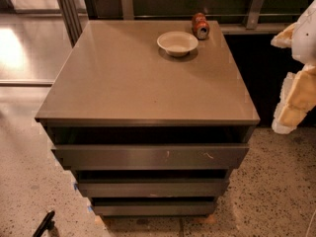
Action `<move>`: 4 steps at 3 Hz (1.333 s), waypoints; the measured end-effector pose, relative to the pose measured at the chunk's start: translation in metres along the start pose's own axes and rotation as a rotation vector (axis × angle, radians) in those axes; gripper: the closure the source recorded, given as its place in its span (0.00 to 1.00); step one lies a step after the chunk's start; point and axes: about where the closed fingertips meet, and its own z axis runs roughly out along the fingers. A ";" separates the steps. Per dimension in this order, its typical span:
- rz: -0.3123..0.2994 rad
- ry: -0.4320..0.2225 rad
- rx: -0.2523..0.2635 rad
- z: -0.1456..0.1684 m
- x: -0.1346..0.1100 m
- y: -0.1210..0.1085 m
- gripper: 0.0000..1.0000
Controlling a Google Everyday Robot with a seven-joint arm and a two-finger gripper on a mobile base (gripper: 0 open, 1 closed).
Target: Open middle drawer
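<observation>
the middle drawer is seen under the front edge of the counter, between the scratched front and the shortest front. the gripper is found high beyond the right side of the counter, and its grip state cannot be told.

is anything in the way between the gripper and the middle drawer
Yes, the counter's front right corner and the top drawer. The gripper is high at the right, beside the counter; the middle drawer front lies down to its left.
</observation>
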 end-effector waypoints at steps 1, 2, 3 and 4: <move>-0.002 -0.005 0.020 -0.006 -0.002 -0.004 0.00; -0.012 -0.021 0.092 -0.029 -0.010 -0.018 0.00; -0.058 -0.041 -0.033 0.012 -0.021 -0.007 0.00; -0.075 -0.029 -0.136 0.057 -0.013 0.010 0.03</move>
